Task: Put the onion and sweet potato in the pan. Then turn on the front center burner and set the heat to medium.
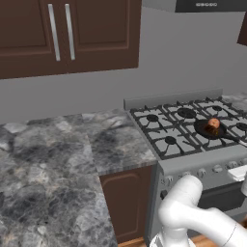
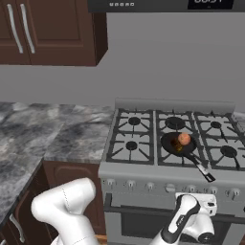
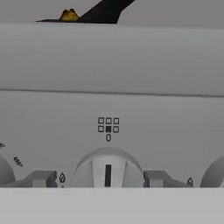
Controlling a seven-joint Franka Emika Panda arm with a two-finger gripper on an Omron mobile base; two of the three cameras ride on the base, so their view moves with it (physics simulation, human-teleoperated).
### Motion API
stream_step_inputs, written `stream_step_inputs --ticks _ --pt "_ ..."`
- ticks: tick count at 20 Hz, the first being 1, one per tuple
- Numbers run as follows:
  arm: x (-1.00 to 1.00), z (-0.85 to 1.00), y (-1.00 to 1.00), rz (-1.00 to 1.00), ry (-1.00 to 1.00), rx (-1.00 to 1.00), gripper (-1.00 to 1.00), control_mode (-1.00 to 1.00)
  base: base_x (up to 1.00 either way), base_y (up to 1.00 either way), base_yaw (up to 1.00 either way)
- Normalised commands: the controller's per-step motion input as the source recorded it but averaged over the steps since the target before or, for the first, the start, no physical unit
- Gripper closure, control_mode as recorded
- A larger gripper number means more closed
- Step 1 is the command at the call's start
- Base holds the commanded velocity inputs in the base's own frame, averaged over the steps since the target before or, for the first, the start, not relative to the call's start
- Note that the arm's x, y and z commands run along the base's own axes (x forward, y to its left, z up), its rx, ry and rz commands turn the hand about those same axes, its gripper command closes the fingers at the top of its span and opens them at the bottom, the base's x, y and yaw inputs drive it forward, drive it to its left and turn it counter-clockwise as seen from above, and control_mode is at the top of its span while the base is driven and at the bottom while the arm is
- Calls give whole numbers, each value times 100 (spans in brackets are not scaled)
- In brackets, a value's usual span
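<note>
The black pan [image 2: 172, 142] sits on the grate over the front center burner, whose cap is hidden beneath it; its handle [image 2: 202, 170] points toward the stove front. The round orange-tan onion [image 2: 183, 139] rests inside the pan, also seen as the onion [image 1: 213, 124]. A dim brownish shape beside it may be the sweet potato; it is too small to tell. My gripper [image 3: 99, 178] is open at the control panel, its fingertips [image 3: 41, 178] on either side of a grey knob [image 3: 107, 168]. The knob's dark mark stands upright under a "0" mark.
The steel range [image 1: 202, 161] has a row of knobs along its front panel, with neighbouring knobs [image 3: 214, 175] on either side of the one I face. A granite counter [image 1: 48, 159] stretches to the left. Dark wood cabinets [image 1: 62, 34] hang above.
</note>
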Motion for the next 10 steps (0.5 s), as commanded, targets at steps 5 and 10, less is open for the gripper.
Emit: stream_step_inputs --ticks 5,10 --pt "-27 -35 -1 -1 -7 0 -100 -100 0 0 0" --pt "-26 0 -12 0 -9 0 -100 -100 0 0 0"
